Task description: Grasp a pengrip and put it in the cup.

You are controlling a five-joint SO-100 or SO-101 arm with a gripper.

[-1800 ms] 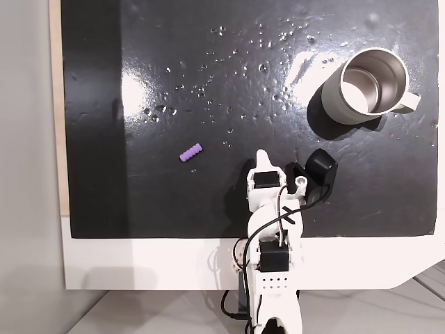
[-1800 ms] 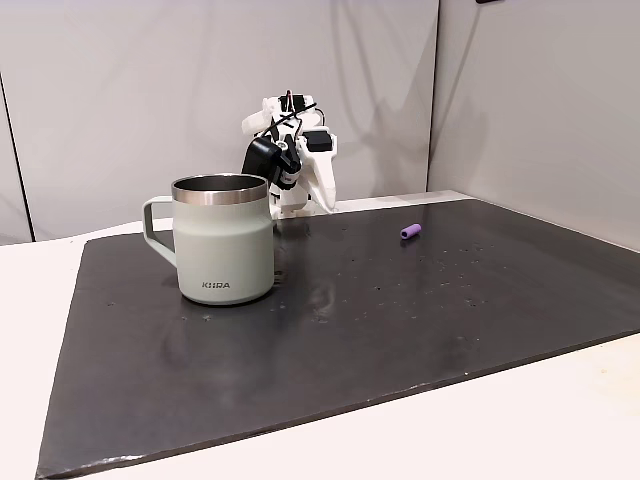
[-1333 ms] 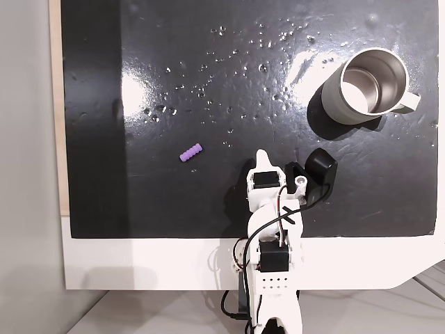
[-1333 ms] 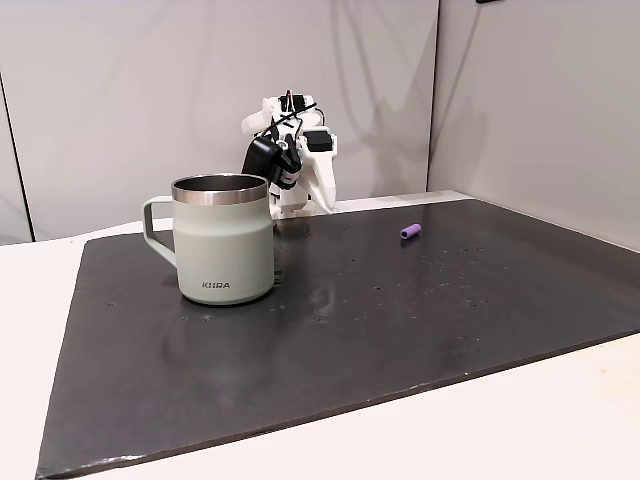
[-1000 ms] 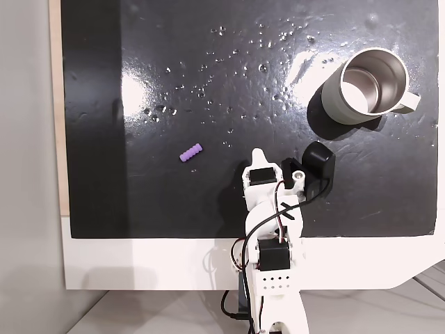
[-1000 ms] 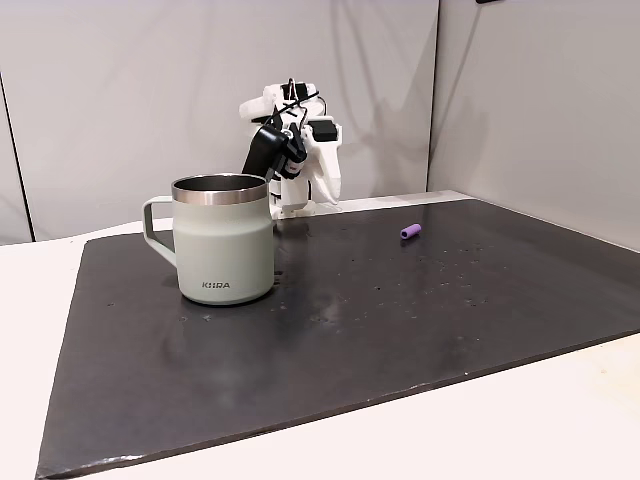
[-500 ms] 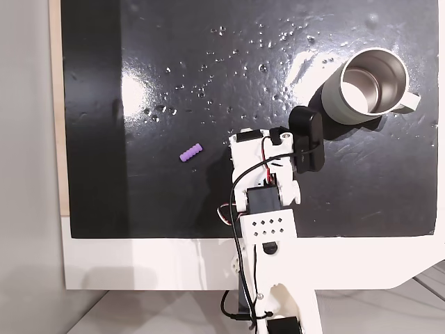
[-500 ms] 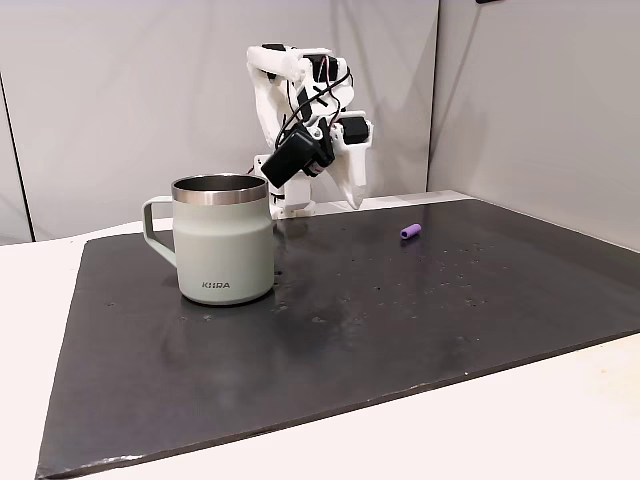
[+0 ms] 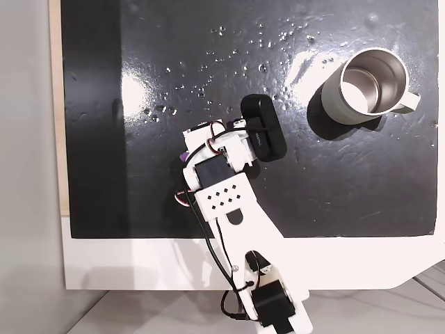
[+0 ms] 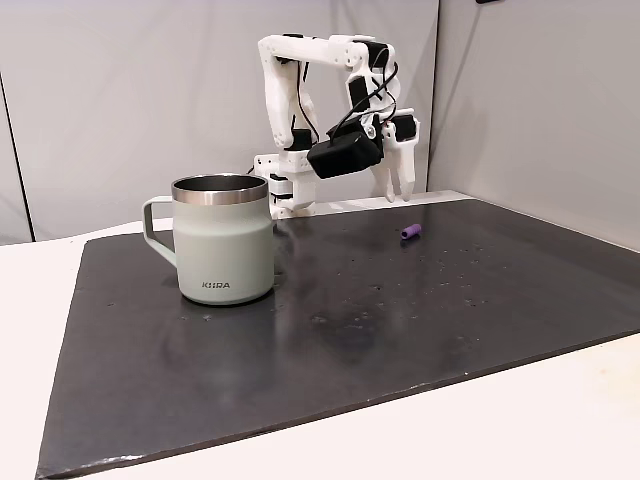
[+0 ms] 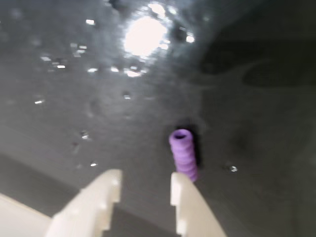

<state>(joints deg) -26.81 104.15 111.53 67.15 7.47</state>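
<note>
The pengrip [image 11: 183, 154] is a small purple ribbed cylinder lying on the black mat, just ahead of the tip of my right finger [image 11: 183, 192] in the wrist view. My gripper [image 11: 144, 177] is open, with only bare mat between its white fingers. In the side fixed view the gripper [image 10: 401, 190] hangs pointing down a little above the pengrip [image 10: 411, 232]. From above, the arm covers nearly all of the pengrip [image 9: 183, 157]. The steel cup [image 9: 366, 85] stands upright at the mat's far right, with its handle pointing right, well away from the gripper. In the side view the cup [image 10: 222, 240] is on the left.
The black mat [image 9: 348, 181] covers most of the white table and has small water drops and glare spots. The arm's base [image 9: 274, 306] sits at the near table edge. Open mat lies between the pengrip and the cup.
The arm has unfolded from its tucked pose and swung left in the view from above, coming over the pengrip. The pengrip and cup have not moved.
</note>
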